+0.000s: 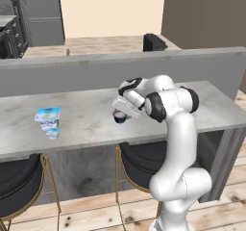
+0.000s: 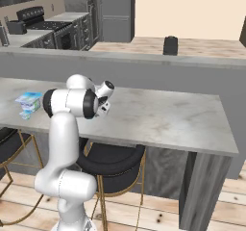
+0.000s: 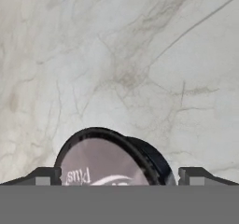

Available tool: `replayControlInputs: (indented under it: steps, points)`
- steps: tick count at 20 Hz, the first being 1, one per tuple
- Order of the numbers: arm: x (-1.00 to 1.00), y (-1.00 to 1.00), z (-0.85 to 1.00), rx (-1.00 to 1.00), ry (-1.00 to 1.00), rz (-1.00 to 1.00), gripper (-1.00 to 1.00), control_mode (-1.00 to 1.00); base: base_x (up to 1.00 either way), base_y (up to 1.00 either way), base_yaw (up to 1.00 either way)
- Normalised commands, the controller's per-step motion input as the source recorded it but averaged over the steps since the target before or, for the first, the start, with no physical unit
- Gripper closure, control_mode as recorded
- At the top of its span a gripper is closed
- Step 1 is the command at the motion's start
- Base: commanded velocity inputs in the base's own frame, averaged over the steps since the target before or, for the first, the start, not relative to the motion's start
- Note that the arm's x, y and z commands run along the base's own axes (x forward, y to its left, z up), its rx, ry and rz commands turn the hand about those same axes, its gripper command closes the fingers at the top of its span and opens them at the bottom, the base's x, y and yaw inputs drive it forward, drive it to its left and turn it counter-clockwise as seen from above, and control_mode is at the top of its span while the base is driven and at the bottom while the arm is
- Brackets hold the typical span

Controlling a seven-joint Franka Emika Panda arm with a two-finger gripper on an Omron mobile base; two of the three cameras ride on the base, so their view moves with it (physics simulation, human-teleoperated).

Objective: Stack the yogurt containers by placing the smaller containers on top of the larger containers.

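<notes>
The gripper (image 3: 116, 176) hung over the dark round cup (image 3: 109, 160) on the counter (image 1: 91, 114), jaws closed on it, the cup tilted between them. The step looked like the pickup: next the jaws would need to carry the cup to the tub. The boxy tub (image 1: 48, 116) sat well apart toward nine o'clock, the tiny pack (image 1: 53, 133) just beside it; nothing lay between. Stools (image 1: 144, 165) stood below the counter.

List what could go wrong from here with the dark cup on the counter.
1. The end effector grips the dark cup, whose lid sits off-centre between the fingertips; carrying may shift or tip it.
2. The big tub stands far along the counter, so a weak grip might drop the cup in transit.
</notes>
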Motion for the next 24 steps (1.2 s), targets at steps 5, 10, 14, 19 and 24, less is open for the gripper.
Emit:
replayControlInputs:
  steps: [5,10,14,19,24]
  points:
    - [0.02,0.13,-0.08,0.00,0.00,0.00,-1.00,-1.00,0.00,0.00,0.00]
    - [0.00,0.05,-0.08,0.00,0.00,0.00,1.00,-1.00,0.00,0.00,0.00]
    - [0.00,0.00,-0.10,0.00,0.00,0.00,1.00,-1.00,0.00,0.00,0.00]
    - [0.00,0.00,-0.01,0.00,0.00,0.00,1.00,-1.00,0.00,0.00,0.00]
    - [0.00,0.03,0.05,0.00,0.00,0.00,1.00,-1.00,0.00,0.00,0.00]
